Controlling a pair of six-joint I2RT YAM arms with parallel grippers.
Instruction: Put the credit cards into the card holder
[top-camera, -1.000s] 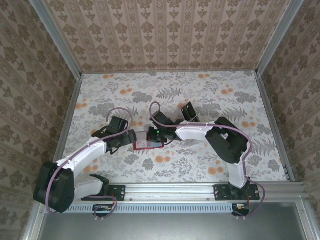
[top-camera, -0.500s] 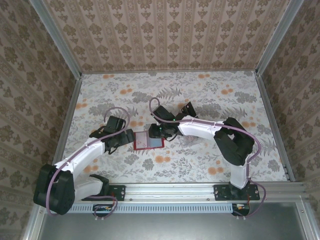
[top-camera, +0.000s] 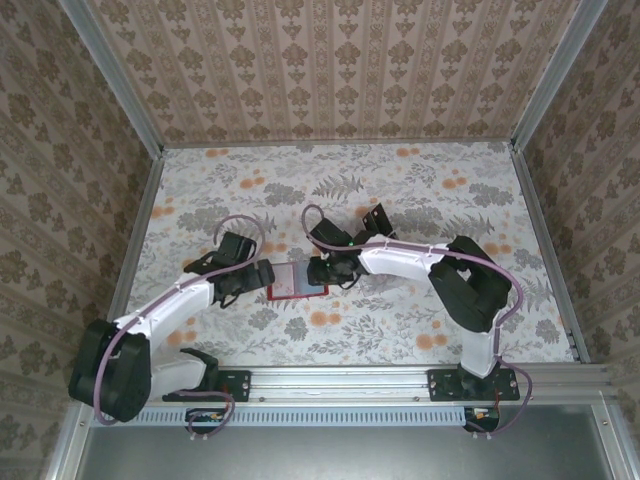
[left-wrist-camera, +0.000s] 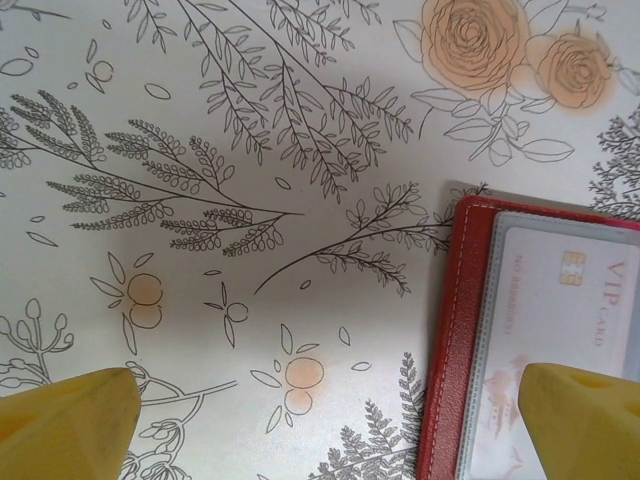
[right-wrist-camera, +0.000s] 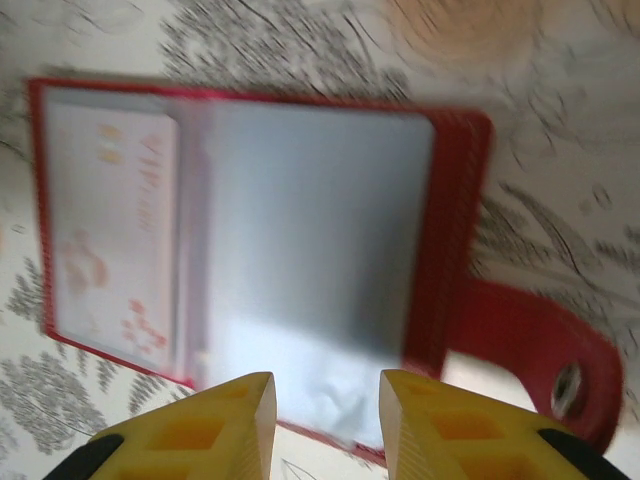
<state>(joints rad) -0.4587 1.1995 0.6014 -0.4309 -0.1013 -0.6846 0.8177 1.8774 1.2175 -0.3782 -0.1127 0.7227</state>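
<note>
Two grippers flank the open red card holder (top-camera: 297, 283), which lies flat on the floral table (top-camera: 400, 180) just toward 6 o'clock from its middle. The left gripper (top-camera: 262, 272) sits at the holder's 9 o'clock. Its yellow fingertips (left-wrist-camera: 70, 420) are spread wide, and one tip hangs over the holder's stitched red edge. A pale VIP card (left-wrist-camera: 560, 330) is tucked in the pocket there. The right gripper (top-camera: 319, 273) is at the holder's 3 o'clock. In the blurred right wrist view its fingers are parted by a narrow gap with nothing pinched, and the lower edge of the greyish inner pocket (right-wrist-camera: 310, 220) shows between them. At 4 o'clock in that view the red clasp tab (right-wrist-camera: 545, 365) lies on the table.
</note>
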